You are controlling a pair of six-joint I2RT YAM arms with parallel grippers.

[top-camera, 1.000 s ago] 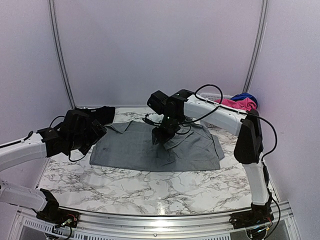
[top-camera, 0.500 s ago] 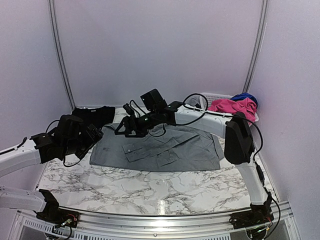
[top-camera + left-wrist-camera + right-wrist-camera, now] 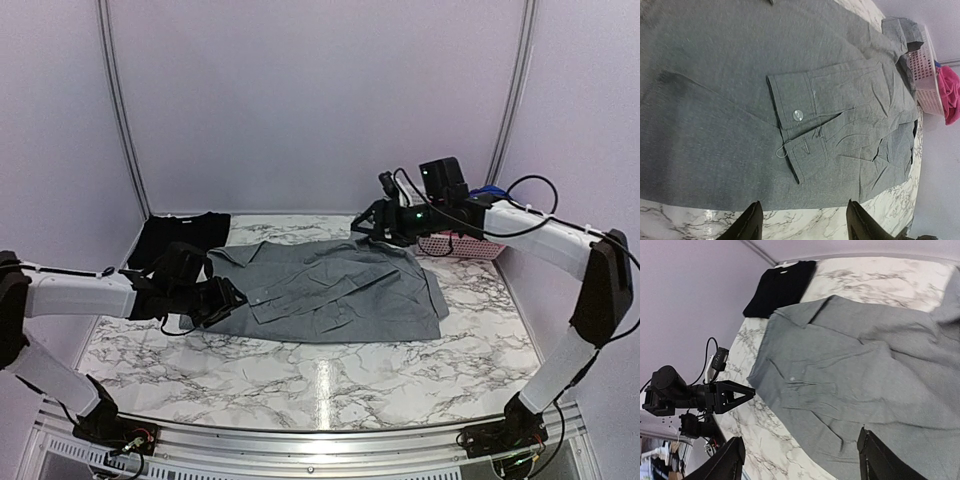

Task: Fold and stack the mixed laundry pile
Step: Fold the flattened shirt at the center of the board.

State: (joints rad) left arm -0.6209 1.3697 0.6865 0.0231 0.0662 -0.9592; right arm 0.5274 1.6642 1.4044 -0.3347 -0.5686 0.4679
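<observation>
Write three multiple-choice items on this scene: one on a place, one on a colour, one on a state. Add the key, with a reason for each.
1. Where does the black garment lie?
A. At the far left corner of the table
B. At the near right corner
C. At the middle of the front edge

2. What colour is the biggest piece showing in the white lattice basket?
A. Green
B. Pink
C. Yellow

3. How does the right gripper stand?
A. Shut on cloth
B. Shut, empty
C. Open, holding nothing

Key:
1 A: the top view shows it at the far left, beside the grey shirt.
2 B: the left wrist view shows a pink piece at the basket's rim.
3 C: its own wrist view shows both fingers wide apart above the shirt, with nothing between them.
</observation>
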